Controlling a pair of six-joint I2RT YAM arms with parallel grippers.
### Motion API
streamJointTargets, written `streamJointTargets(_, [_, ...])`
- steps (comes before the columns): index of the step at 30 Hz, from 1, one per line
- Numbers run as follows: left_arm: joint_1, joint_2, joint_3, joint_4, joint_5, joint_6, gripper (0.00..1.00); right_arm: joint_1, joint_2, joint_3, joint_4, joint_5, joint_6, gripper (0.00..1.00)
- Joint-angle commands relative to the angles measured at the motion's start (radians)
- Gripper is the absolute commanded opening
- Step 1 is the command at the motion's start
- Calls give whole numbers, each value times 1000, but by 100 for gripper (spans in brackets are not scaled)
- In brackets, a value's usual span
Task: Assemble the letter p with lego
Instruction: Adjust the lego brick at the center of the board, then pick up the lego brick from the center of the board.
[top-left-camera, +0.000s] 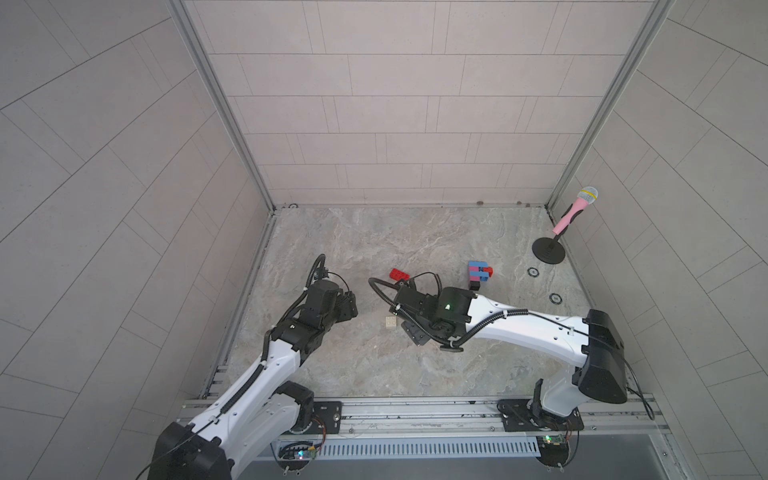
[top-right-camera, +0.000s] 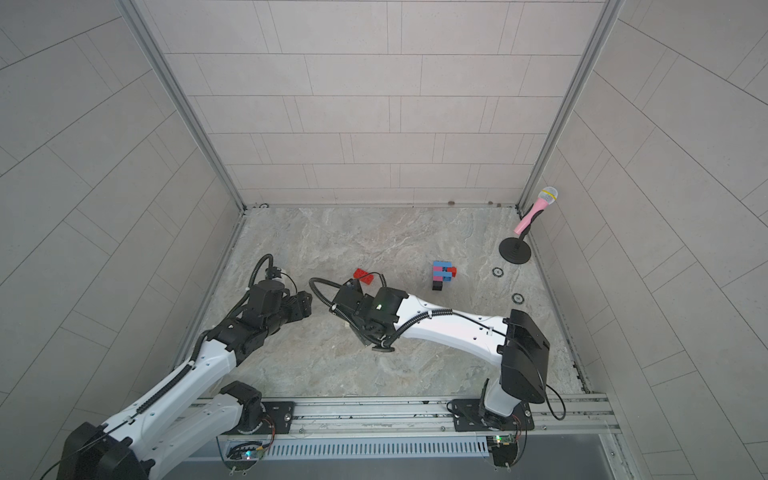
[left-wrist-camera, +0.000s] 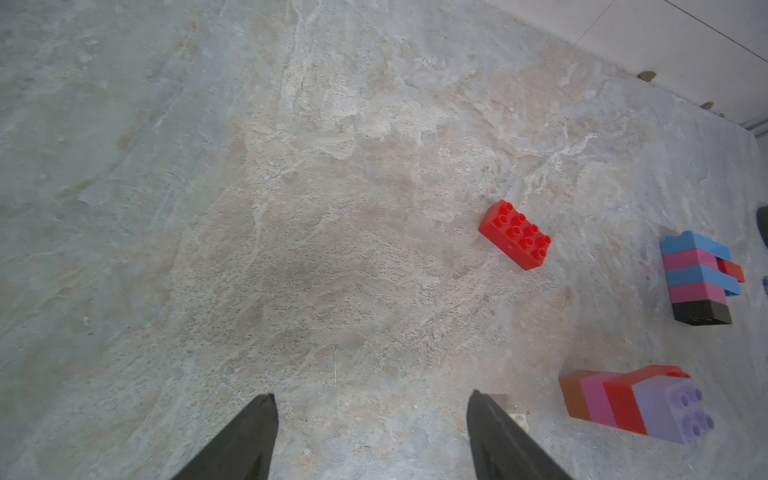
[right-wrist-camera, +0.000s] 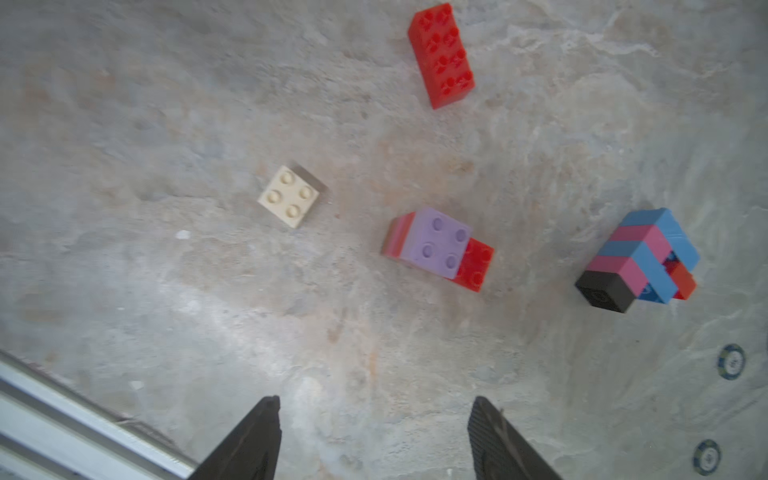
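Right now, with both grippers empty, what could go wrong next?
1. The right arm hides the lilac-topped stack in both top views; lowering could knock it.
2. The cream brick sits near that stack, so the open right gripper may bump one while taking the other.
3. The left gripper, open too, is close; if both reach for the red brick, they could collide.

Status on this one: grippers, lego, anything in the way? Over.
Both open, empty: left gripper, right gripper. Lying apart: blue-pink stack, lilac-topped stack, red brick, cream brick. Far corner: microphone stand, clear of the bricks.
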Motion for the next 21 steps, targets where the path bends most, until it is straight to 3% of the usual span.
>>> streamJointTargets(1, [7,-39,38,-92,-126,-55,79,14,133,110,-70,-38,161,73])
streamJointTargets(6, [12,-98,28,-151,-235,-68,80,11,360,323,-133,-40,225,70])
streamJointTargets(10, [14,-144,10,-162,-259,-55,80,-15,471,425,-152,-51,280,68])
streamJointTargets(21, [10,-162,-10,-136,-241,-28,80,-83,566,438,-80,-88,363,66])
